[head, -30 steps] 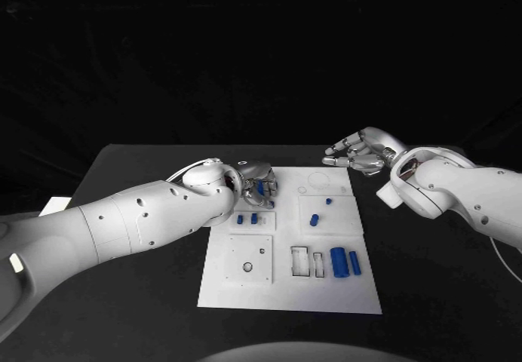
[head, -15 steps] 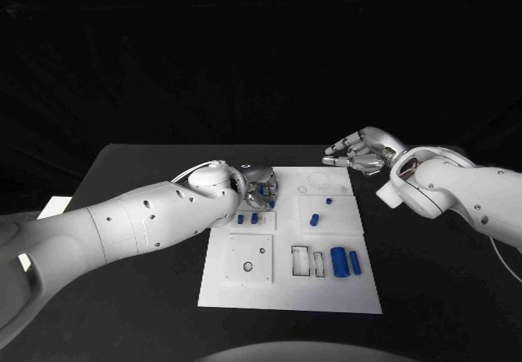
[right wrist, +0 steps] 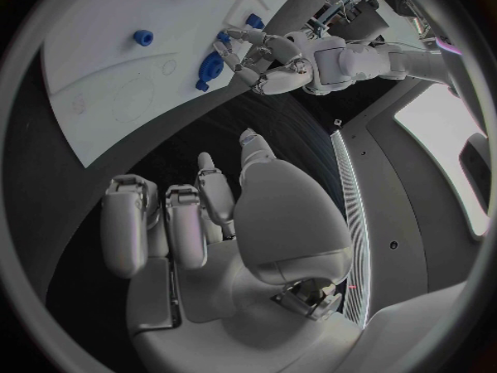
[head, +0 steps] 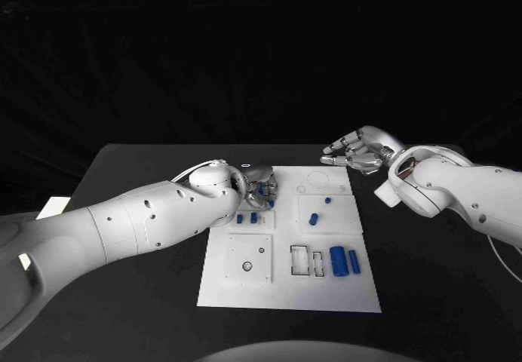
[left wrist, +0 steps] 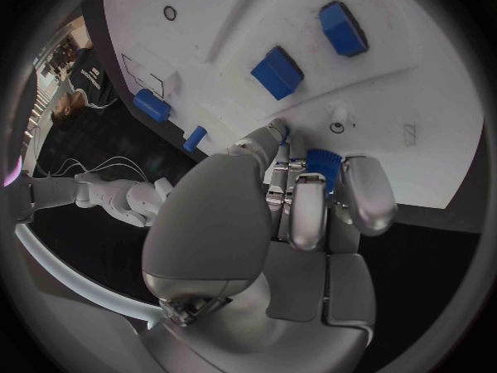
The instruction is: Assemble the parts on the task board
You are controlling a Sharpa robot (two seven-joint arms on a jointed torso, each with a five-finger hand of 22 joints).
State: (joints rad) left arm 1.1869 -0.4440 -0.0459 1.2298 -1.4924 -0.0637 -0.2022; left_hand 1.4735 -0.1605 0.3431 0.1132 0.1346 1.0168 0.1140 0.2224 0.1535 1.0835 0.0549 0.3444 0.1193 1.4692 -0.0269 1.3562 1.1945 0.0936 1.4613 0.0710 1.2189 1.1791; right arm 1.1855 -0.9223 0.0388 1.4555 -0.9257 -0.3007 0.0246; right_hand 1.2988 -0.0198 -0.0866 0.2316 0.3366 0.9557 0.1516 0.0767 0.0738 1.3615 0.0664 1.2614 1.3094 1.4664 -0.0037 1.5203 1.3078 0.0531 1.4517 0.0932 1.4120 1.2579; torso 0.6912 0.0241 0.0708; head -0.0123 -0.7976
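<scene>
**A:** Several parts look seated already, judging by the head view. Two small blue pieces (head: 247, 219) stand in a recess near the left edge of the task board (head: 327, 298), a blue peg (head: 329, 201) and a blue piece (head: 313, 219) sit in the square toward one o'clock of the board's centre, and a large blue cylinder (head: 339, 261) with a thinner blue bar (head: 354, 262) lies toward four o'clock.

**B:** And what is left?

**A:** By my reading, a fair amount. Two rectangular slots (head: 305, 260) beside the cylinder are unfilled, the square plate (head: 248, 259) at seven o'clock has an open hole, and a circular outline (head: 319, 180) near twelve o'clock holds nothing.

**B:** The hands?

**A:** The left hand (head: 256, 187) is down on the board at about eleven o'clock. In its wrist view the fingers (left wrist: 307, 207) are curled around a blue part (left wrist: 322, 163), so I take it as held right at the board's surface. The right hand (head: 357, 151) hovers off the board's far corner, toward one o'clock, fingers curled loosely but apart, holding nothing.

**B:** So mid-task?

**A:** Roughly halfway, I would judge, with one part in hand.

**B:** The surface and the room?

**A:** A black table (head: 130, 173), matte, with the white board lying flat on it. Behind is plain darkness. A pale object (head: 54, 204) sits off the table's edge at nine o'clock; I cannot tell what it is.
</scene>
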